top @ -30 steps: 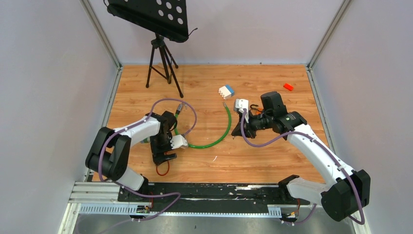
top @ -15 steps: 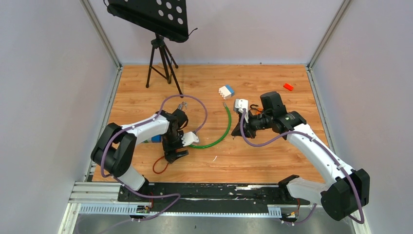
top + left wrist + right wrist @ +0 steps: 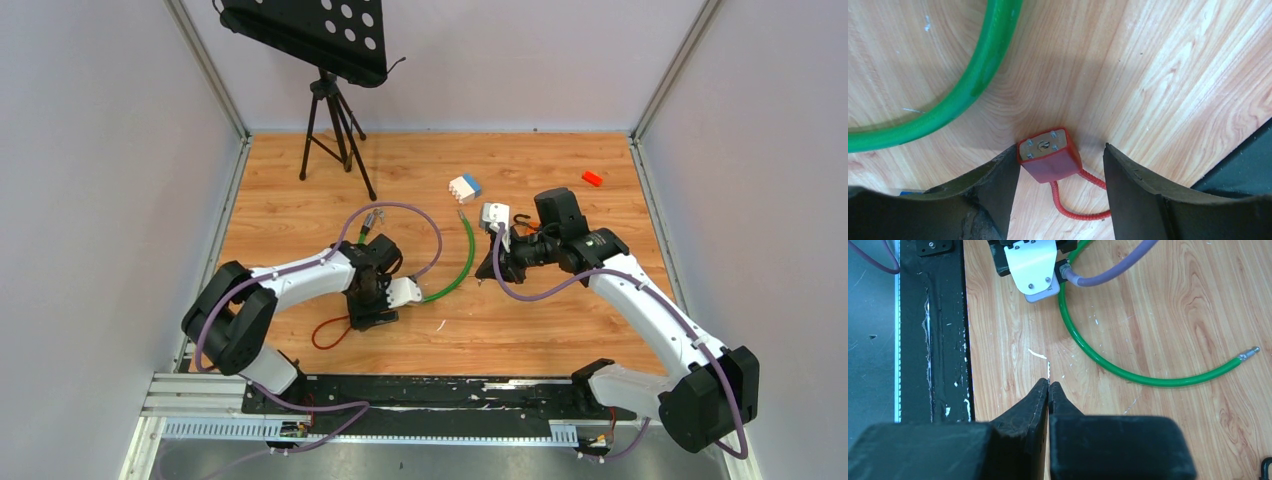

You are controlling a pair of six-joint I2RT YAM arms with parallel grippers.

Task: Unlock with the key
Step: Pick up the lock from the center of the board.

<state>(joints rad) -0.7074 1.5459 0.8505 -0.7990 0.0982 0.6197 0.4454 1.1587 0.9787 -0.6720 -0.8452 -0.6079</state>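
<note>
A red padlock point(image 3: 1050, 159) with a red cable shackle point(image 3: 1073, 205) lies on the wooden floor, its keyhole face point(image 3: 1044, 145) turned up toward the left wrist camera. My left gripper point(image 3: 1061, 151) is open around it. The left finger point(image 3: 1003, 185) touches the lock's side and the right finger point(image 3: 1128, 190) stands apart. From above, the left gripper point(image 3: 375, 318) covers the lock and only the cable loop point(image 3: 325, 335) shows. My right gripper point(image 3: 1048, 384) is shut on the key, whose thin silvery blade point(image 3: 1048, 371) pokes out of the tips. It hovers right of centre point(image 3: 484, 272).
A green tube point(image 3: 455, 270) curves between the two arms. A music stand tripod point(image 3: 335, 110) stands at the back left. A white and blue block point(image 3: 464, 187) and a red block point(image 3: 592, 178) lie further back. A black rail point(image 3: 430, 390) runs along the near edge.
My left arm has swung right across the floor, with the red cable loop staying about where it was, and its jaws have narrowed. The right arm has not moved.
</note>
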